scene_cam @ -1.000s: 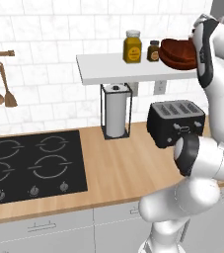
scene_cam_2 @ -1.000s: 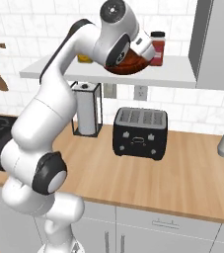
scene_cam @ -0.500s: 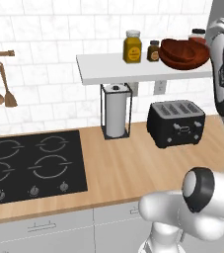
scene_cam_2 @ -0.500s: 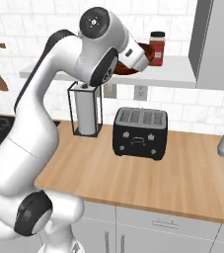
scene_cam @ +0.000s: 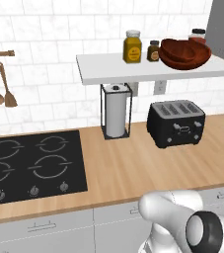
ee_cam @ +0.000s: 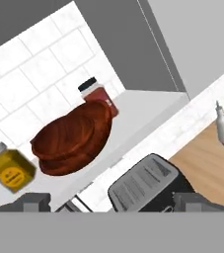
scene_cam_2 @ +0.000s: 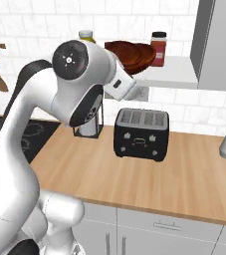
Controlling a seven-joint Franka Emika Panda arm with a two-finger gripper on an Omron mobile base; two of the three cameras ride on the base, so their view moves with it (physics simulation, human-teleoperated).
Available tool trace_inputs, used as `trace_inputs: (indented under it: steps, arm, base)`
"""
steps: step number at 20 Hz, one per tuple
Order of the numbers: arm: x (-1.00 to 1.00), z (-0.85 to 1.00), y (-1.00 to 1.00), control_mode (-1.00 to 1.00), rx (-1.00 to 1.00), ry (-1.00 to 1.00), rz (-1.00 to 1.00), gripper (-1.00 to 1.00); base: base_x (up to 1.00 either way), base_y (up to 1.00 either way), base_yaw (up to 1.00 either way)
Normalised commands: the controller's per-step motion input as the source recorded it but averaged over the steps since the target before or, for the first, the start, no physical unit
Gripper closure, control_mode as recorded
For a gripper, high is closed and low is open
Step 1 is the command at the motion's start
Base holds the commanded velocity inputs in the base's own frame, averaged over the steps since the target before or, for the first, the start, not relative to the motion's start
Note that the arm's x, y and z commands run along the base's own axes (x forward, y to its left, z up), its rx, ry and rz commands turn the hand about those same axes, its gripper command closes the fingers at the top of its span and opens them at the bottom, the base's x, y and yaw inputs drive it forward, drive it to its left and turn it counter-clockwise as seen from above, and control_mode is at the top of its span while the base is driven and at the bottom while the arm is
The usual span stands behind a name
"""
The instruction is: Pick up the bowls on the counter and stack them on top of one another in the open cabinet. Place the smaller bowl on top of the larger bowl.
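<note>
I saw both bowls on the open cabinet [scene_cam: 133, 69], the smaller bowl [scene_cam: 181, 48] nested inside the larger bowl [scene_cam: 185, 60], at about 1 o'clock from the black toaster [scene_cam: 176, 122]. Glossy wood, so prob. rigid, light and slick; I'd take a rim edge if regrasping. Mustard jar [scene_cam: 132, 46] and small dark jar [scene_cam: 153, 50] stood at the stack's 9 o'clock, red-filled jar [scene_cam_2: 159, 49] beside it. Gripper [ee_cam: 111, 202] held nothing; couldn't tell jaw state. Counter [scene_cam: 133, 163] carried no bowls
</note>
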Motion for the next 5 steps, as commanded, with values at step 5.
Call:
trace_inputs:
  steps: [5]
  arm:
    - [-0.79, -0.01, -0.51, -1.00, 0.00, 0.00, 0.00, -1.00]
  base:
    - [0.00, 0.00, 0.00]
